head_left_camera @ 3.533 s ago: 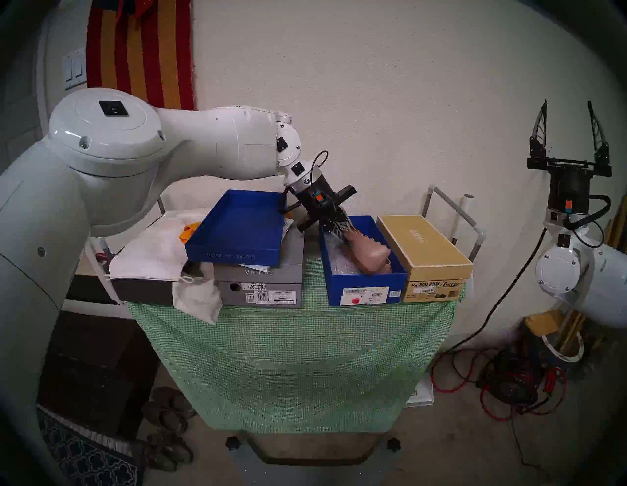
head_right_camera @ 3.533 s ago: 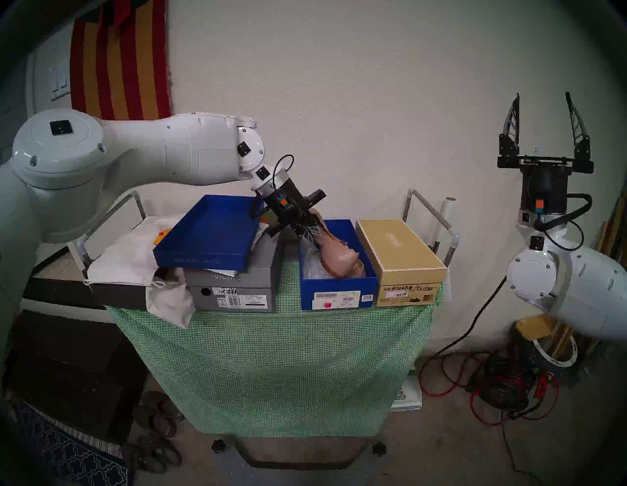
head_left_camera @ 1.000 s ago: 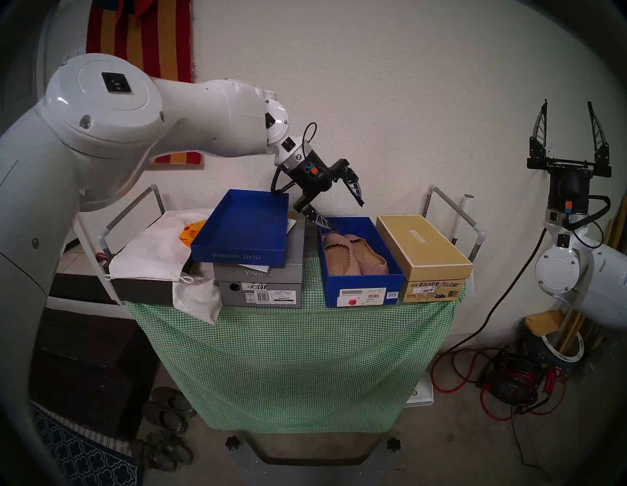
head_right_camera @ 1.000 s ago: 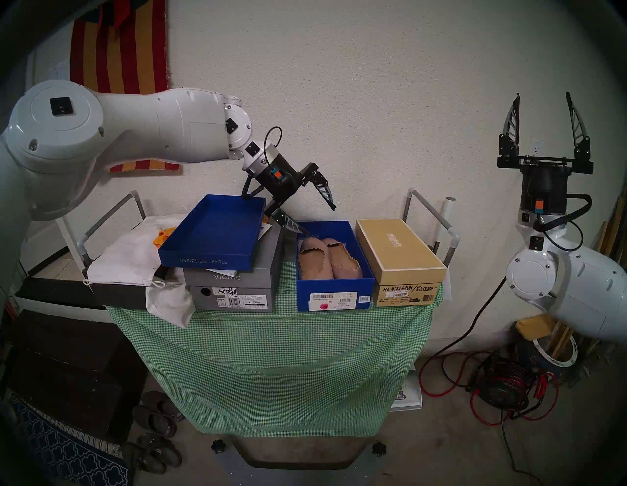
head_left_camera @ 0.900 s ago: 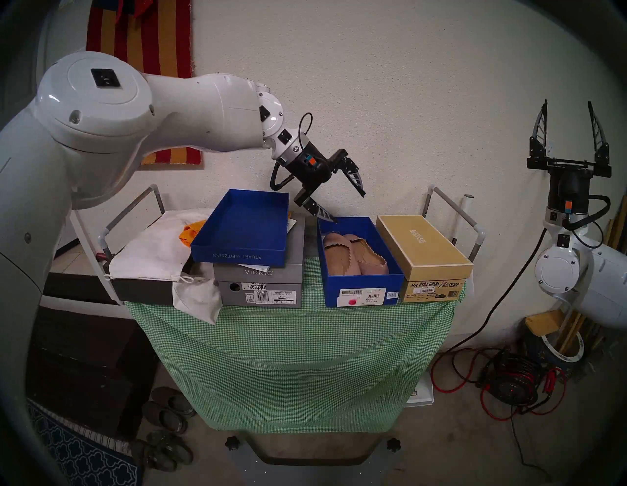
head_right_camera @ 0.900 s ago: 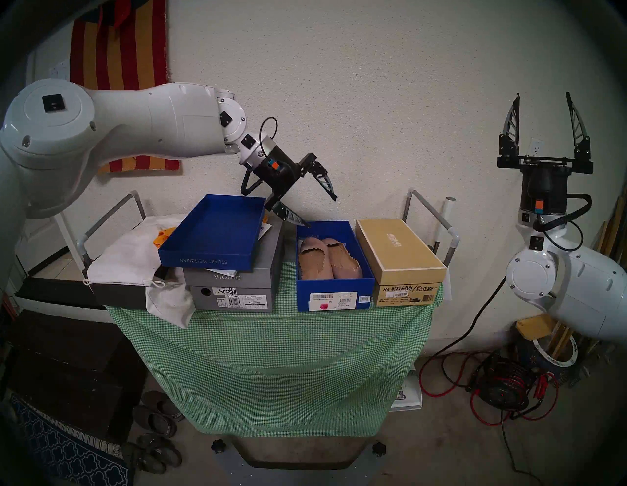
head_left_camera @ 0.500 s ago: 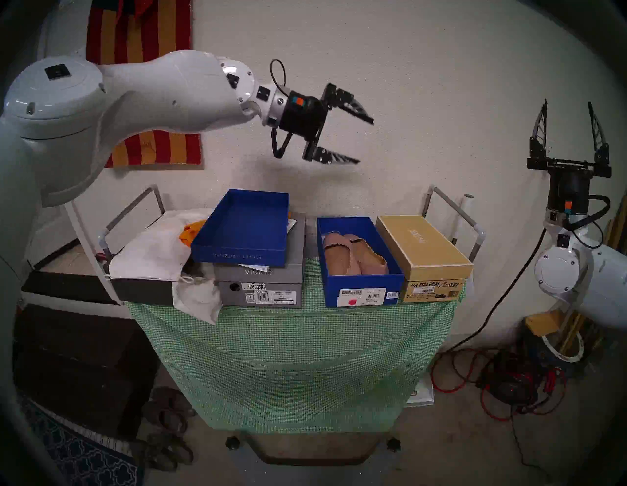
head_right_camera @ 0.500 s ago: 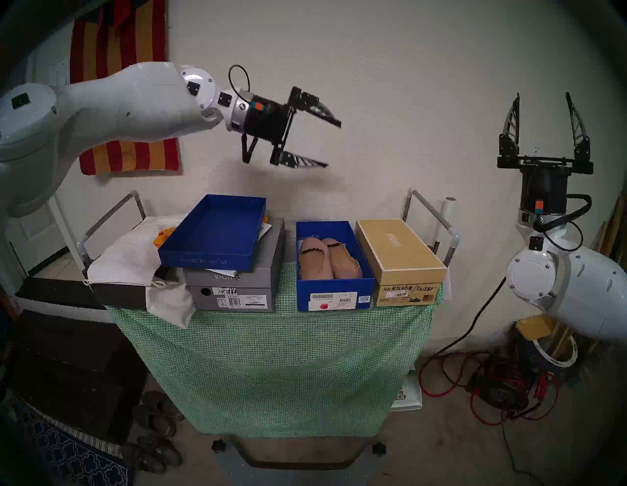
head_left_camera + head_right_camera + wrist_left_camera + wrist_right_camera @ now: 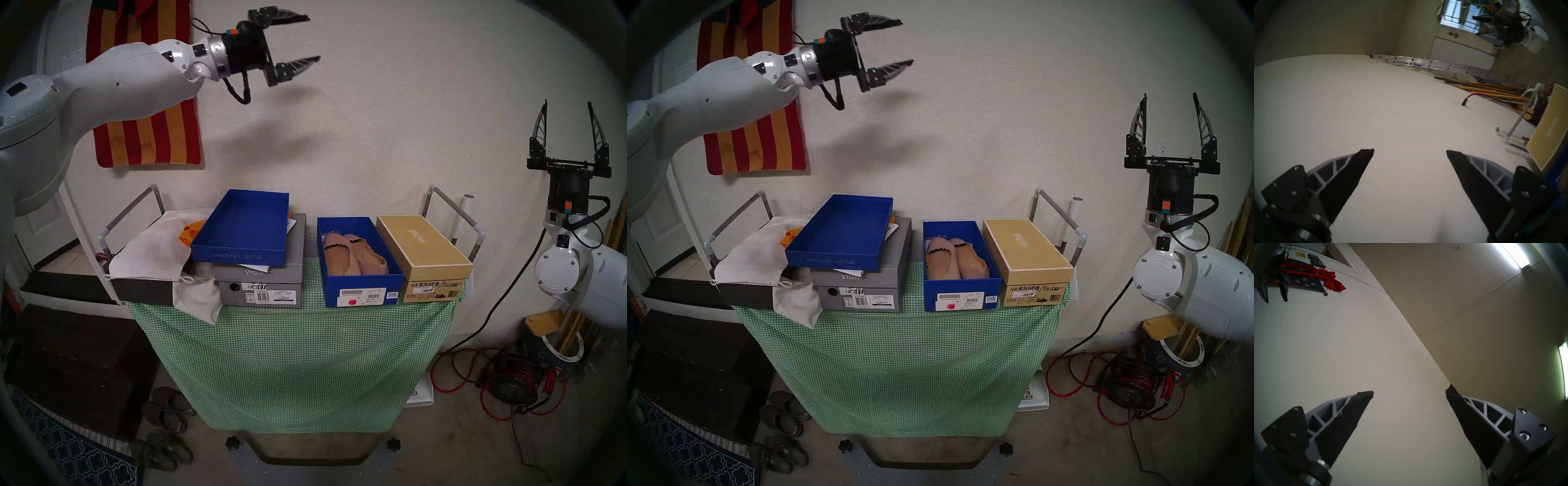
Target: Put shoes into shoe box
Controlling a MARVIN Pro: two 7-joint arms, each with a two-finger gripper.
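Note:
Two dusty-pink shoes [image 9: 353, 255] [image 9: 954, 259] lie side by side inside the deep blue shoe box [image 9: 364, 288] [image 9: 963, 295] on the green-checked cart. My left gripper [image 9: 314, 39] [image 9: 907, 42] [image 9: 1410, 150] is raised high above the cart near the wall, open and empty, fingers pointing right. Far to the right, my right gripper [image 9: 567, 105] [image 9: 1169, 98] [image 9: 1409, 392] points straight up, open and empty, well away from the box.
A shallow blue lid tray [image 9: 244, 230] rests on a grey VIONIC box [image 9: 261, 288] left of the shoe box. A tan MICHAEL box [image 9: 424, 247] sits to its right. White cloth bags [image 9: 152, 251] lie at far left. Metal rails [image 9: 454, 210] flank the cart. Cables [image 9: 502, 387] are on the floor.
My left gripper let go of the second shoe, which now lies in the box beside the first, then rose up and back leftward, open. The right arm has not moved.

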